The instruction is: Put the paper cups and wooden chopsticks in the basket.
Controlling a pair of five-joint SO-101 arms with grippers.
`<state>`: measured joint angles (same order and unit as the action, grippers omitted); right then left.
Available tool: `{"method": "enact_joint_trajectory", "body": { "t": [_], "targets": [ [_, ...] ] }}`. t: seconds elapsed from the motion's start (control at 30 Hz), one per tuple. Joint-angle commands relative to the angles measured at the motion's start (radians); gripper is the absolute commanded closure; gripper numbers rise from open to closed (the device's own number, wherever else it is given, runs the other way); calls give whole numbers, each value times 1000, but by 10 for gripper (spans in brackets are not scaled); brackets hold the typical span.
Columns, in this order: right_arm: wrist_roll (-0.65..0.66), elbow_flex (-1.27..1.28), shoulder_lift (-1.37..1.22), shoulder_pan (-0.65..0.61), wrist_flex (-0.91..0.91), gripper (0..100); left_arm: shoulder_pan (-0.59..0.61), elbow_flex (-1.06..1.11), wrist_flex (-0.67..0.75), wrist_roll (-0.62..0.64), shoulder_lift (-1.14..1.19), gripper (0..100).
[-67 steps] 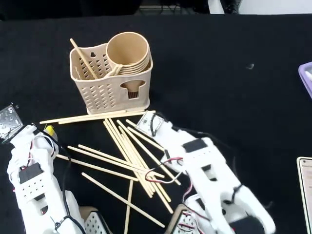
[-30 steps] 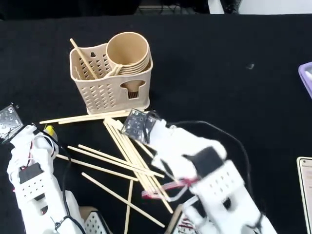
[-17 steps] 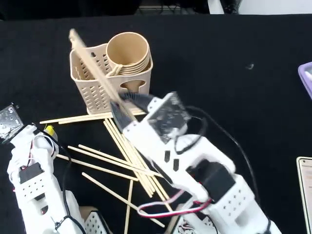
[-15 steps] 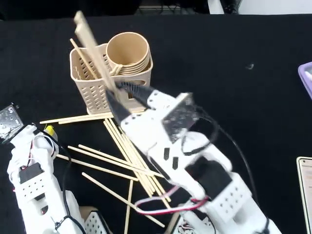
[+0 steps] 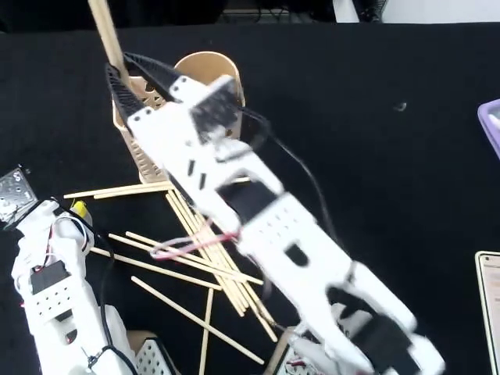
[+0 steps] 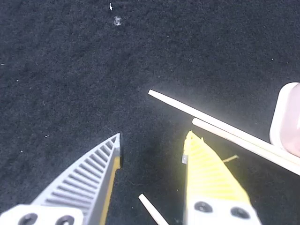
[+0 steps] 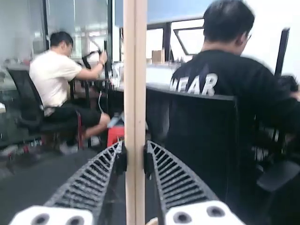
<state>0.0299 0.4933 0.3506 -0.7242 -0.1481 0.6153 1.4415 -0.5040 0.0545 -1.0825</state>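
- The right pincer (image 5: 117, 66) is pinching two wooden chopsticks (image 5: 104, 31) near their lower part. In the right wrist view the two fingers are pressing against the sticks (image 7: 135, 70) from either side, with the pincer (image 7: 135, 146) holding them upright.
- That pincer is hanging over the basket (image 5: 147, 166), at the end away from the paper cups (image 5: 201, 60). The cups are already sitting stacked inside the basket.
- So the step in hand is looking like delivery of these chopsticks. The drop is not yet done.
- The next move is calling for the sticks' lower ends to be lined up over the open compartment beside the cups. I cannot tell whether their tips are inside the rim yet. The fingers should part only once the sticks are pointing down into that slot, or they may be tipping out over the wall.
- The left pincer (image 6: 153, 140) is spread and holding nothing, low over the black table (image 5: 375, 156), just beside two loose sticks (image 6: 213, 125).
- Many chopsticks (image 5: 168, 251) are lying scattered on the table in front of the basket, so much of the task is remaining.
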Motion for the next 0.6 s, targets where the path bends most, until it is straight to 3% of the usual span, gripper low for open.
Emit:
{"method": "enact_joint_trajectory", "body": {
  "t": [0.0, 0.2, 0.37, 0.57],
  "targets": [
    [-6, -137, -197, 55, -55, 987, -5, -4, -3, -12, -9, 780],
    [-11, -151, -306, 97, -2, 964, -5, -4, -3, -12, -9, 780],
    [-55, -154, -234, 74, 258, 793, -8, -4, -3, -14, -9, 780],
    [-123, -148, -2, 72, 525, 783, -7, -4, -3, -14, -9, 780]
  ]
}}
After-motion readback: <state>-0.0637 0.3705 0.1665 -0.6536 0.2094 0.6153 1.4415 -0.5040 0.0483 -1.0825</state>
